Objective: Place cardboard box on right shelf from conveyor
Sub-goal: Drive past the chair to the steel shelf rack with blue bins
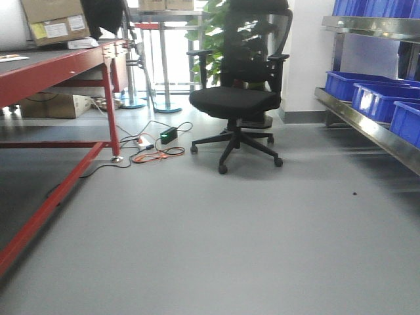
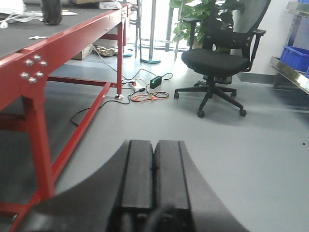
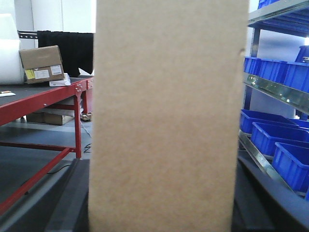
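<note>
The plain tan cardboard box fills the middle of the right wrist view, standing upright. My right gripper is shut on it, with dark fingers showing on both sides of the box. The right shelf, a shiny steel rack, runs along the right side and appears again as the right shelf in the exterior view. My left gripper is shut with nothing in it and hangs low over the grey floor. The conveyor is in view at left.
Blue plastic bins sit on the rack's lower level. The red-framed conveyor at left carries a brown labelled box. A black office chair stands mid-floor, with cables and a charger beside the conveyor leg.
</note>
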